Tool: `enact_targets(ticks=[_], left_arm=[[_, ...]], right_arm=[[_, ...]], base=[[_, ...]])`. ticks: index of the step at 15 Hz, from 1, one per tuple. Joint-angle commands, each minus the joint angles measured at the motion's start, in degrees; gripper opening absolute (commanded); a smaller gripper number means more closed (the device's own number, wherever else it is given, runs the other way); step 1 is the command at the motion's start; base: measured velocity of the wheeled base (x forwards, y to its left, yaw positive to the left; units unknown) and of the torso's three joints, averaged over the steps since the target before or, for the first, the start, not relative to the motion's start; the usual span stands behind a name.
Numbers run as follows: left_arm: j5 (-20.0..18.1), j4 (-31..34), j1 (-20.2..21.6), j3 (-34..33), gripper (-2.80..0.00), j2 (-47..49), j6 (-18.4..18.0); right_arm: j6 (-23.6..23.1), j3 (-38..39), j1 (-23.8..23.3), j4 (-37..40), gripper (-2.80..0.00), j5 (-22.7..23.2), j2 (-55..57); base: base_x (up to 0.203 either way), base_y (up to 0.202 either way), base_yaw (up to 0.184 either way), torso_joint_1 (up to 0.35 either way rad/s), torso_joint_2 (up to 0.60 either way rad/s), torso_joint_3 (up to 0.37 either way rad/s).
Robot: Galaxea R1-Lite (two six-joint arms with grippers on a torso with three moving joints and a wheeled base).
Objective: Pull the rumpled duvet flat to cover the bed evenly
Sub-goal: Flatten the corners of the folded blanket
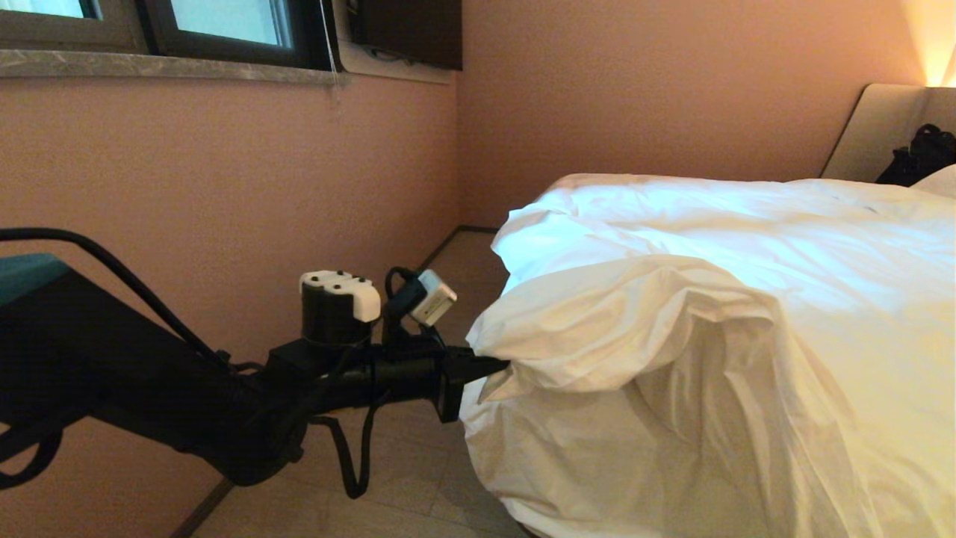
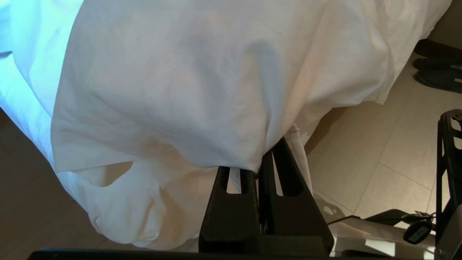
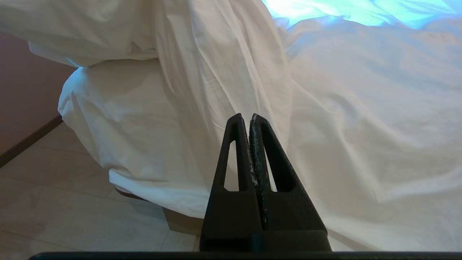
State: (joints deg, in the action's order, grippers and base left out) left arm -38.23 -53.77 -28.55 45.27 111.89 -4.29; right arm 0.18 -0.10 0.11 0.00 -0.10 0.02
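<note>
The white duvet (image 1: 709, 314) lies puffy and rumpled over the bed, draping down its near corner toward the floor. My left gripper (image 1: 499, 366) reaches in from the left at corner height and is shut on a fold of the duvet's edge. In the left wrist view the cloth (image 2: 180, 90) bulges over the black fingers (image 2: 285, 169) and hides their tips. The right gripper (image 3: 246, 116) is shut on nothing, held low in front of the hanging duvet (image 3: 325, 108). A strip of the bed's brown base (image 3: 180, 220) shows under the cloth.
A pink wall (image 1: 224, 187) with a window runs close along the left, leaving a narrow strip of tiled floor (image 1: 418, 463) beside the bed. The beige headboard (image 1: 874, 127) and a black object (image 1: 926, 153) are at far right. Dark shoes (image 2: 440, 72) sit on the floor.
</note>
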Motion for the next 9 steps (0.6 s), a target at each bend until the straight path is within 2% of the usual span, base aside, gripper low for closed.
enact_targets(ticks=[1, 6, 9], left_arm=[[-1.7, -0.3, 0.1, -0.5, -2.80, 0.0, 0.0], [-5.6, -0.3, 1.4, -1.4, -2.80, -0.9, 0.0], [-5.6, -0.6, 1.6, -4.7, -2.80, -2.7, -0.2]], right_arm=[[0.0, 0.0, 0.0, 0.0, -2.80, 0.0, 0.0], [0.0, 0.0, 0.0, 0.0, -2.80, 0.0, 0.0], [0.0, 0.0, 0.0, 0.0, -2.80, 0.0, 0.0]], base=[[0.000, 0.000, 0.000, 0.000, 0.00, 0.000], [0.000, 0.000, 0.000, 0.000, 0.00, 0.000], [0.000, 0.000, 0.000, 0.000, 0.00, 0.000]])
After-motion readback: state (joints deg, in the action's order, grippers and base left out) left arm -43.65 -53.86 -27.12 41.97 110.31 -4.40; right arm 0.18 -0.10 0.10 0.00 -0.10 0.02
